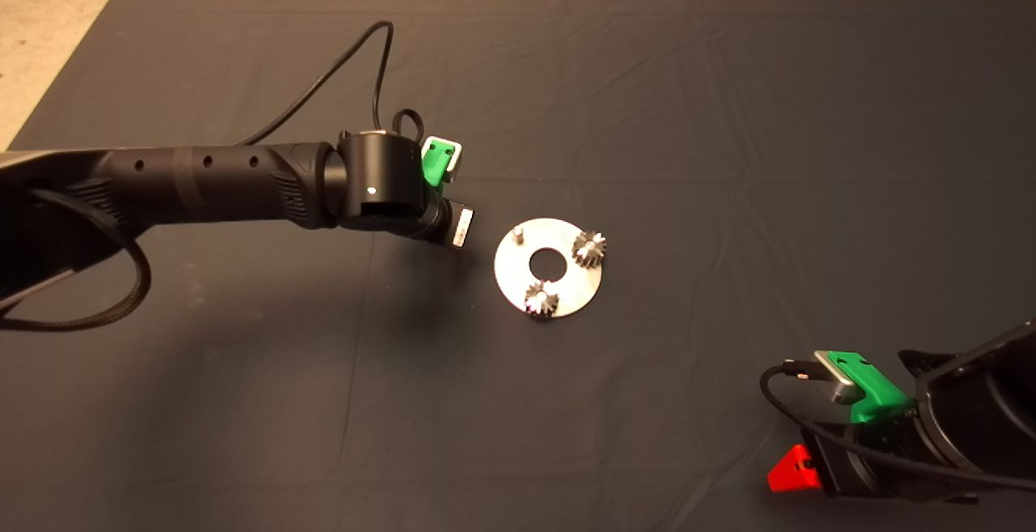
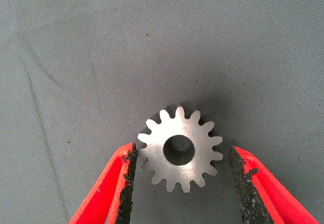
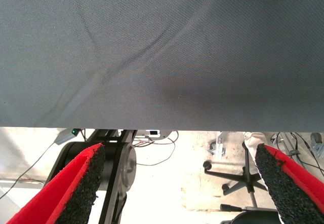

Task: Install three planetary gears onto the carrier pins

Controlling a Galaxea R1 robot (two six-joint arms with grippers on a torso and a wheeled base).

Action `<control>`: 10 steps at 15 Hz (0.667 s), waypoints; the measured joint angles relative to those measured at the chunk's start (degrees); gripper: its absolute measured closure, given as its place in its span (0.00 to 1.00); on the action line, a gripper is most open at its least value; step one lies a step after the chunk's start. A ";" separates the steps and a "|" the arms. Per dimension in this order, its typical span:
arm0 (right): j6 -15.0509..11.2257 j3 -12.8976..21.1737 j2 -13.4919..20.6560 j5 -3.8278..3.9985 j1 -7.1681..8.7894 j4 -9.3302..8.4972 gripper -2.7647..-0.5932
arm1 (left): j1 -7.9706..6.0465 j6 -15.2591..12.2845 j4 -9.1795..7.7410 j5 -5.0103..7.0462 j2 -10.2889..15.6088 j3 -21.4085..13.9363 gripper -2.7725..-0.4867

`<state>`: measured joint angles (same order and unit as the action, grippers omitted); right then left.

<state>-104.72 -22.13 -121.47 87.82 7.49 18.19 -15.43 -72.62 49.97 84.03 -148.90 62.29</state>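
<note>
**Third gear lies between our left pads, one pin bare**

From the head camera we see the disc [image 1: 549, 268] lying flat on the surface [image 1: 728, 111]. Two planetary gears sit on it: one [image 1: 589, 249] on the disc's side toward the right arm, one [image 1: 541, 299] on its near rim. The third of the carrier pins [image 1: 518, 233] stands bare on the side facing the left arm. Our left tool [image 1: 449, 192] hangs just beside the disc on that side; its fingers are hidden from this camera under the wrist. Our right tool [image 1: 797, 467] waits well away from the disc, at the near right corner of the surface.

In the left wrist camera the third gear [image 2: 180, 149] lies flat on the cloth between our two pads [image 2: 126, 176]. The pads stand apart, a narrow gap showing only on the right side of the teeth, so nothing is clamped yet. We judge the gear to be small, stiff, rather heavy for its size and slick metal. The pads should close across opposite tooth tips and leave the bore clear for the pin.

In the right wrist camera our pads [image 3: 81, 183] stand wide apart with nothing between them; the surface edge and the floor beyond show there.
</note>
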 joint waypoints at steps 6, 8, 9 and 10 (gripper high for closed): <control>0.00 0.00 0.00 0.01 0.00 0.00 0.26 | 0.04 0.05 0.09 0.24 0.02 -0.02 0.76; 0.00 0.00 0.00 0.00 0.00 0.00 0.26 | 0.04 0.05 0.09 0.23 0.02 0.00 0.77; 0.00 0.00 0.00 0.00 0.00 0.00 0.26 | 0.04 0.07 0.09 0.26 0.02 0.00 0.78; 0.00 0.00 0.00 0.00 0.00 0.00 0.26 | 0.04 0.06 0.09 0.26 0.02 -0.02 0.78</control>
<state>-104.72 -22.13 -121.47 87.82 7.49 18.19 -15.40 -72.56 50.05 84.29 -148.87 62.27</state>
